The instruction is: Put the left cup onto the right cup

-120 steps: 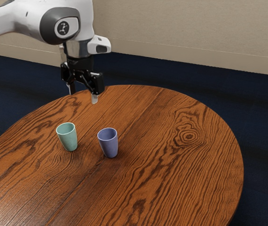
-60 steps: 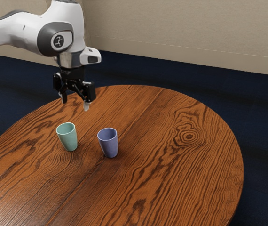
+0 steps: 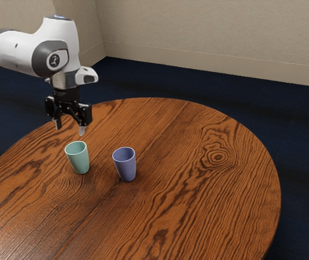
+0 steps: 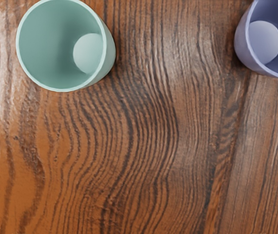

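Observation:
A mint-green cup [image 3: 77, 156] stands upright on the round wooden table [image 3: 198, 179], toward the exterior view's left. A lavender-blue cup [image 3: 124, 163] stands upright a short way to its right. My gripper [image 3: 69, 128] hovers above and slightly behind the green cup, fingers pointing down and open, holding nothing. From the hand's camera I look down into the green cup [image 4: 63, 45] and the blue cup [image 4: 266, 41], both empty, with bare wood between them.
The table's edge curves close behind my gripper at the exterior view's left. Dark blue carpet [image 3: 284, 114] surrounds the table, with a beige wall [image 3: 214, 27] behind. Wide bare wood lies to the right of the cups.
My arm has swung toward the exterior view's left and dropped slightly, from behind the gap between the cups to above the green cup. The cups have not moved.

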Tool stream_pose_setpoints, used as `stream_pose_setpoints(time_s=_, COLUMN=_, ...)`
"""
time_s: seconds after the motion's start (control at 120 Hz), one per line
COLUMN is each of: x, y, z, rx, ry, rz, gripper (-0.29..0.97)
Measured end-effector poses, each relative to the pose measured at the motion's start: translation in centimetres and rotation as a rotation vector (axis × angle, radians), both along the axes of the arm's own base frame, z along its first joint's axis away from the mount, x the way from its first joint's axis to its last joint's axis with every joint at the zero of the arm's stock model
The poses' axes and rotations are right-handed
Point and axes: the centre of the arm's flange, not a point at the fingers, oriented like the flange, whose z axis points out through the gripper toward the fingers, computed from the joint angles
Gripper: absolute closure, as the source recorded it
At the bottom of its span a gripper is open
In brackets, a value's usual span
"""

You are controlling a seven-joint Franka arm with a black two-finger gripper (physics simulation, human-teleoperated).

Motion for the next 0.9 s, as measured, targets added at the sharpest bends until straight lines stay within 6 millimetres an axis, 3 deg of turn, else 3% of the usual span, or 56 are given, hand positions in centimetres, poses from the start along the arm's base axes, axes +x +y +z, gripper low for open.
stream_pose_setpoints(time_s=0.258, x=0.9, y=-1.3, z=-1.6, rx=0.002, ry=0.003, rz=-0.028, gripper=0.14)
stream_pose_setpoints(time_s=0.9, x=2.3, y=1.5, z=-4.8, rx=-0.001, ry=0.0, rz=0.001, gripper=0.17)
